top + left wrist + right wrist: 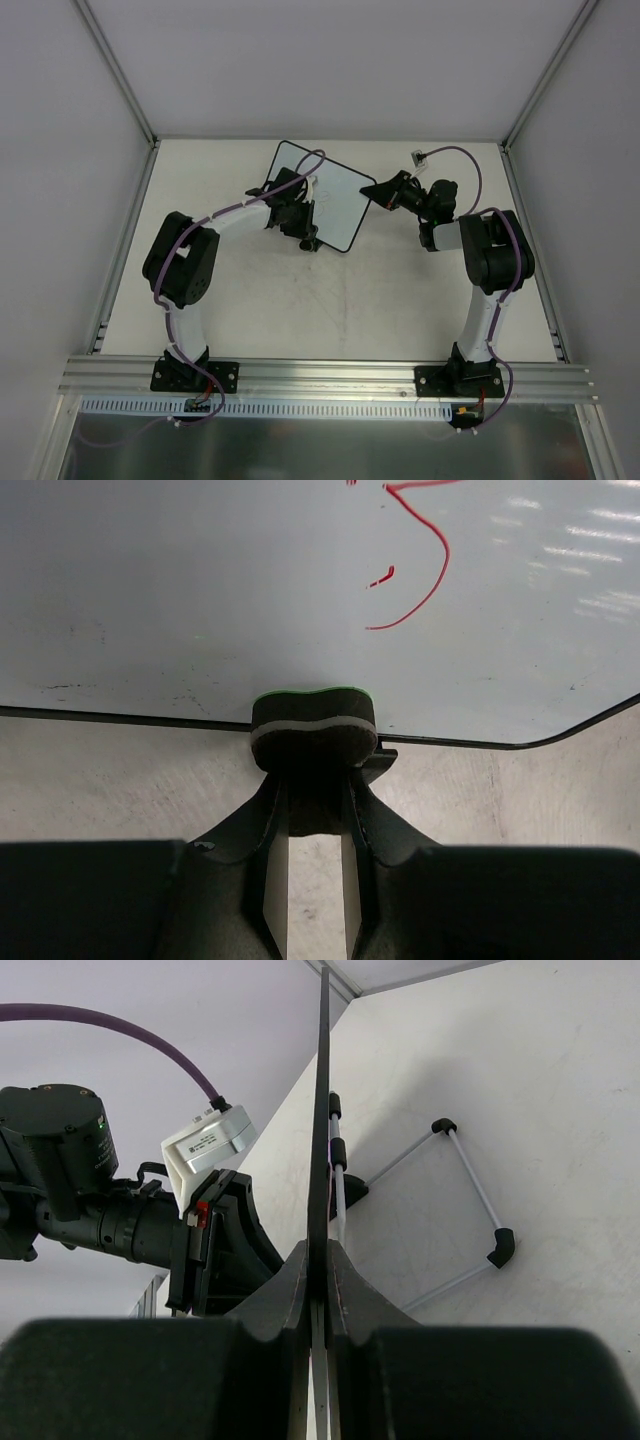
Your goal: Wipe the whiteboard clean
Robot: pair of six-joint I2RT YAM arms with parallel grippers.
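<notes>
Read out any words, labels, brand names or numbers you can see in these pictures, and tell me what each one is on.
No text can be read.
White label on the camera box: print too small to read.
whiteboard: only red marker strokes, no letters.
eraser in the left tool: no print.
</notes>
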